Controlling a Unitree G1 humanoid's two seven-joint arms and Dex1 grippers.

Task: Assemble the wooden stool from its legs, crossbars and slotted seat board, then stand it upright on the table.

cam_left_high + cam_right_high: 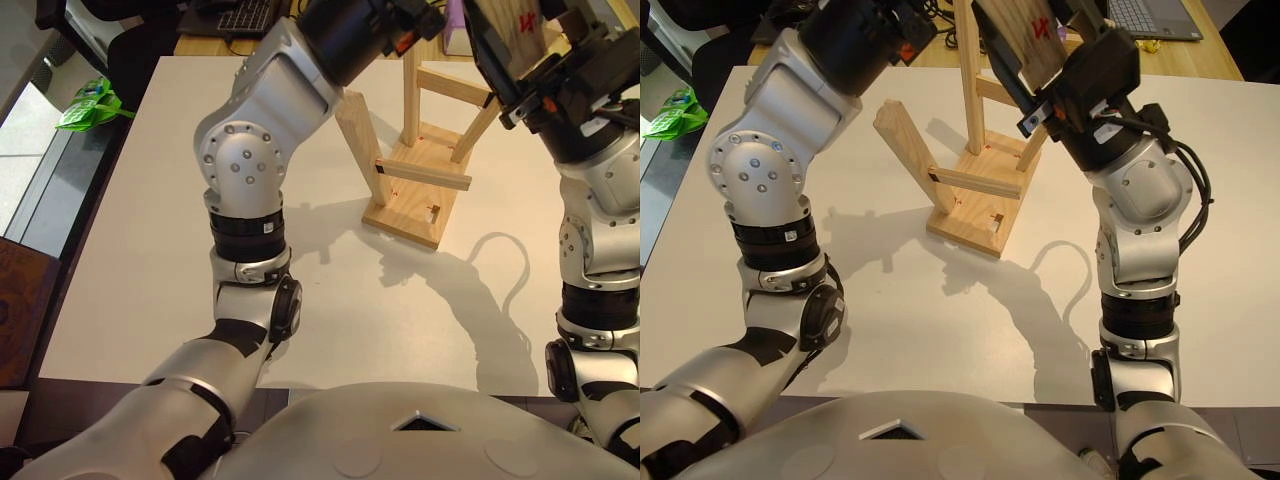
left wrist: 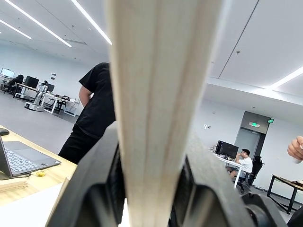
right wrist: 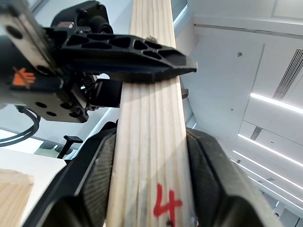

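Note:
The slotted seat board (image 1: 405, 215) lies flat on the white table (image 1: 150, 250). Three legs stand on it, with crossbars (image 1: 425, 175). Above it at the right, my right gripper (image 3: 151, 156) is shut on a loose wooden leg (image 1: 1035, 35) marked with a red 4. My left gripper (image 2: 151, 189) is shut on pale wood (image 2: 156, 94) high over the stool. In the right wrist view its black finger (image 3: 137, 52) lies across the marked leg farther up.
A green bag (image 1: 90, 103) sits off the table's left edge. A keyboard (image 1: 245, 15) and a laptop (image 1: 1145, 15) rest on the desk behind. Bare tabletop stretches in front of and left of the seat board.

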